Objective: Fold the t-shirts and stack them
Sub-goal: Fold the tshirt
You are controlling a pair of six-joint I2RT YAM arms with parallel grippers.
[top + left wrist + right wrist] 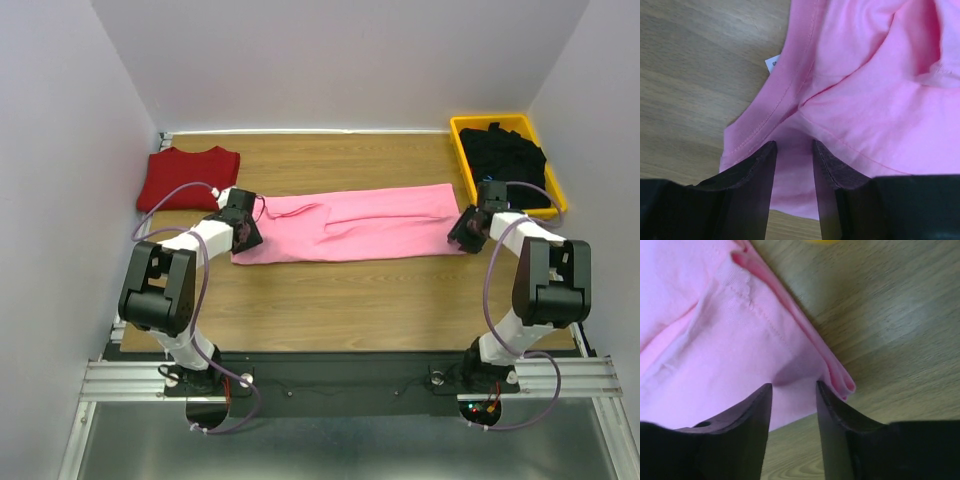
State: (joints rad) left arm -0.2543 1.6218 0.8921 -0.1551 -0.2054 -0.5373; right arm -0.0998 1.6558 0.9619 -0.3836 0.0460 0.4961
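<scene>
Both ends of the pink shirt (350, 225), laid flat mid-table, have a gripper over them. Left gripper (794, 145) at its 9 o'clock end, right gripper (794, 386) at 3 o'clock. Jaws on each are apart, straddling the cloth edge. Red shirt (188, 178) folded at 10 o'clock, black shirt (515, 155) in yellow bin (461, 150) at 2 o'clock.

The pink t-shirt (880, 100) covers most of its white tag (772, 64).

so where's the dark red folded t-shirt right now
In the top external view the dark red cotton t-shirt lies folded at the far left corner of the wooden table, just beyond the left gripper and left of the light pink t-shirt.
</scene>
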